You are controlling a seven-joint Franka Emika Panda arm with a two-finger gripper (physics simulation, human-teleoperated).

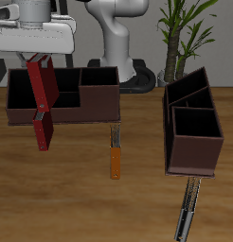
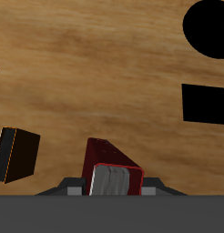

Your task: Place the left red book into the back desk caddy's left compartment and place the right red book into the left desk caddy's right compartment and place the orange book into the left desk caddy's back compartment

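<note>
Now the gripper is clamped shut on a slim red book, which hangs upright in the air just in front of the dark brown, broadside back desk caddy. This looks like the first step, the left red book bound for that caddy's left compartment. Next it needs lifting over the caddy's front wall, then lowering straight in. The thin orange book lies on the table before the caddy, untouched.
</note>
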